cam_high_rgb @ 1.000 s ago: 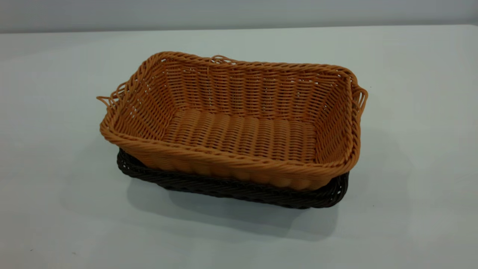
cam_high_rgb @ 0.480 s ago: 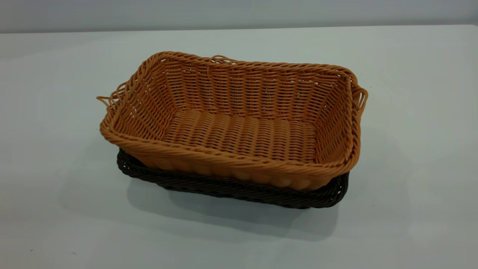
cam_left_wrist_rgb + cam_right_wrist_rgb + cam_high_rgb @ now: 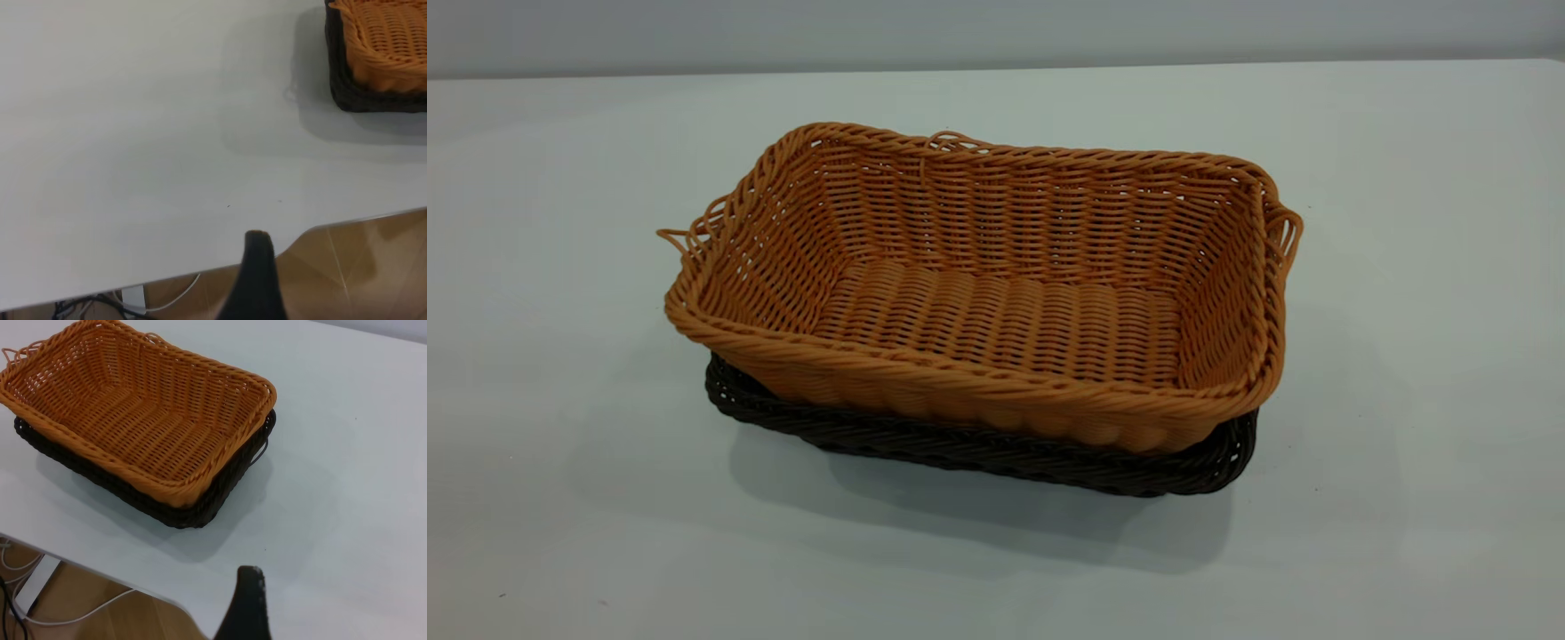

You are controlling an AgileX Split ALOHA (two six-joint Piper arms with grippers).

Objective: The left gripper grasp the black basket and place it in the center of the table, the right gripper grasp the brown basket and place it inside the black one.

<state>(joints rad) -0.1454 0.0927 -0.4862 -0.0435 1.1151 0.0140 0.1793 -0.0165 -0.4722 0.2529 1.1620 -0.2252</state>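
Note:
The brown basket (image 3: 996, 293) sits nested inside the black basket (image 3: 996, 453) near the middle of the white table (image 3: 560, 267). Only the black basket's rim shows below it. Both baskets also show in the right wrist view, brown (image 3: 133, 420) inside black (image 3: 200, 507), and at the edge of the left wrist view (image 3: 373, 93). Neither gripper shows in the exterior view. My left gripper (image 3: 331, 280) is back over the table's edge, far from the baskets, open and empty, with one finger (image 3: 257, 267) showing. My right gripper (image 3: 301, 600) is also withdrawn, open and empty, with one finger (image 3: 248, 600) showing.
The table edge (image 3: 200, 273) and wooden floor with white cables (image 3: 40, 613) show below both wrists. Bare white tabletop surrounds the stacked baskets on all sides.

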